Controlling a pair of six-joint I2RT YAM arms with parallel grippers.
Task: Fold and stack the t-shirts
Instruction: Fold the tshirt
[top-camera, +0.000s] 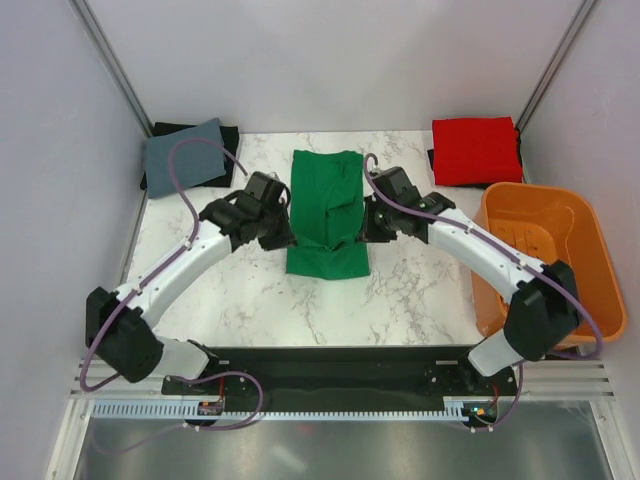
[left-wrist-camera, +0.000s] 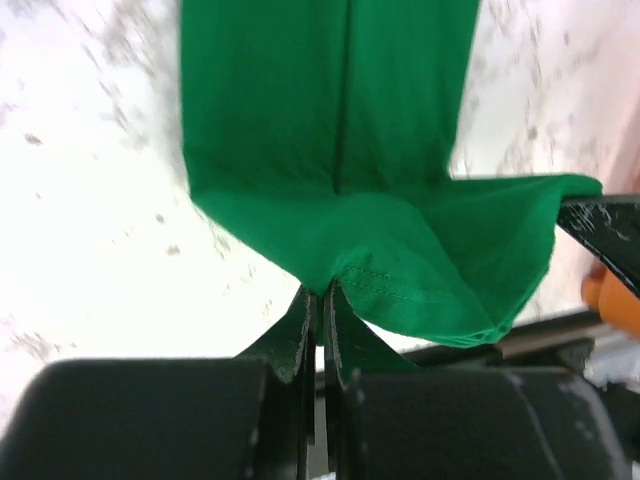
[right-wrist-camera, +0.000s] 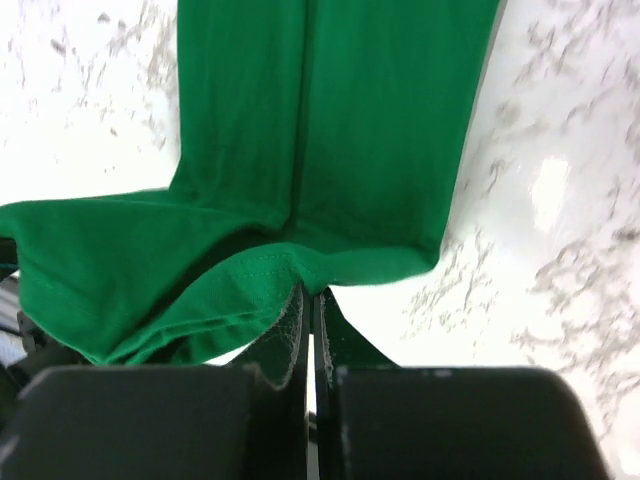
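Observation:
The green t-shirt lies as a long folded strip on the middle of the marble table. My left gripper is shut on its left edge, and my right gripper is shut on its right edge. Both hold the cloth lifted off the table. The left wrist view shows the green cloth pinched at the fingertips. The right wrist view shows the same cloth pinched at its hem. The red t-shirt lies folded at the back right.
An orange slatted basket stands at the right edge. A grey-blue folded cloth lies on black cloth at the back left. Grey walls enclose the table on three sides.

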